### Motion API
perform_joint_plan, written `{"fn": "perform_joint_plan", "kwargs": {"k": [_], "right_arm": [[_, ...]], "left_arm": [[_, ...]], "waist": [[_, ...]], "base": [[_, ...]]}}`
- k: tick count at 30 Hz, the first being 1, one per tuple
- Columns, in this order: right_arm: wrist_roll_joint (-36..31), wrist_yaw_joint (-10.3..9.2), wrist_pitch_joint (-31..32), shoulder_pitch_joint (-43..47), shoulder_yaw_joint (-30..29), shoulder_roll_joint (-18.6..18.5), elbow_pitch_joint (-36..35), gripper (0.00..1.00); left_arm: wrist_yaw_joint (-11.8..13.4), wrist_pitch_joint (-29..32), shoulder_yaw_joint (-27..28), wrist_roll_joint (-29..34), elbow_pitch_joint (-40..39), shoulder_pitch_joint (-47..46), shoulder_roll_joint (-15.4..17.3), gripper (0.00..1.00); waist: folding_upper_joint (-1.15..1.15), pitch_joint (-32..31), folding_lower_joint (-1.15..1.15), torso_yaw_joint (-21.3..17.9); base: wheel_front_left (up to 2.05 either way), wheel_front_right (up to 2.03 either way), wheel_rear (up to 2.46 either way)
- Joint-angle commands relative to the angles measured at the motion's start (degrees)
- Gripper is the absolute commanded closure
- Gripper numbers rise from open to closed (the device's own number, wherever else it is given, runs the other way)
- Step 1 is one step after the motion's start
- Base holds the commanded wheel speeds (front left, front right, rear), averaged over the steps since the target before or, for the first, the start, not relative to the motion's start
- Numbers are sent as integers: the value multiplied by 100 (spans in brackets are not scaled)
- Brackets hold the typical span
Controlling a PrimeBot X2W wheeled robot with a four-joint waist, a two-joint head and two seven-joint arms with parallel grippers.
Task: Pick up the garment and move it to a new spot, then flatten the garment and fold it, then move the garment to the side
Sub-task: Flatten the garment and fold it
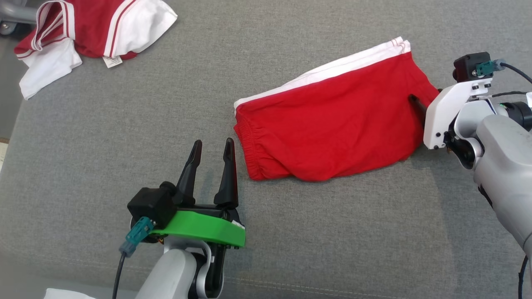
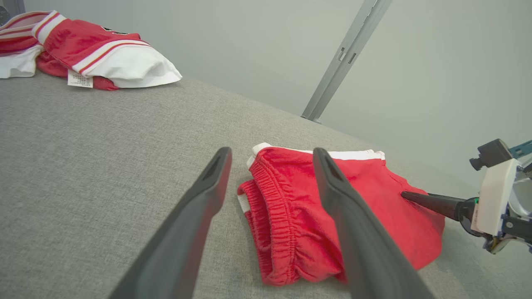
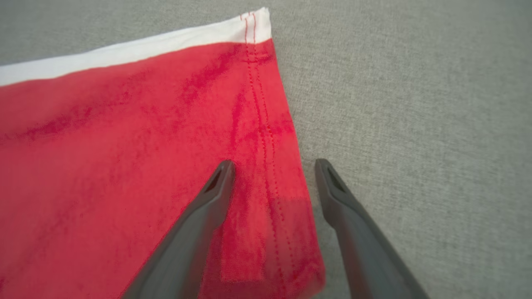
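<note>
Folded red shorts [image 1: 332, 120] are laid on grey upholstery [image 1: 124, 124] | left gripper [image 1: 214, 141] is held agape nearby | right gripper [image 3: 274, 162] is spread astride hem [image 3: 266, 124]

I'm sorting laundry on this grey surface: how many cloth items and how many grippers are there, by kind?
Red shorts: 1
Red-and-white heap: 1 (how many pieces are in it cannot be told)
Grippers: 2, the left gripper and the right gripper
Total: 4
</note>
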Motion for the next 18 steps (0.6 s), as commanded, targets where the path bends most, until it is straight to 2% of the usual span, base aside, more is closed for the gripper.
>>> {"fn": "perform_joint_plan", "kwargs": {"k": [1,7,8,10,12,13,18], "right_arm": [[68,-10,49,89,37,-8,63,0],[304,-4,202,117,199,151,327,0],[349,-4,226,126,224,185,342,4],[451,-3,258,146,275,218,345,55],[518,-3,247,180,329,219,335,79],[553,-4,243,200,358,211,322,100],[823,-10,92,269,428,132,213,100]], "left_arm": [[-8,-3,21,1,-13,75,23,0],[-13,-3,53,1,-6,113,23,0],[-15,-3,60,3,0,128,23,0],[-8,-3,73,7,13,148,23,0],[2,-3,87,11,25,164,23,0],[4,-3,97,16,31,179,23,0],[-10,-3,110,44,53,245,23,0]], "waist": [[63,23,0,68],[63,24,0,166],[63,19,0,168],[63,0,0,163],[63,-35,0,141],[63,-58,0,123],[63,-221,0,-14]], "base": [[0,0,0],[0,0,0],[0,0,0],[0,0,0],[0,0,0],[0,0,0],[0,0,0]]}}
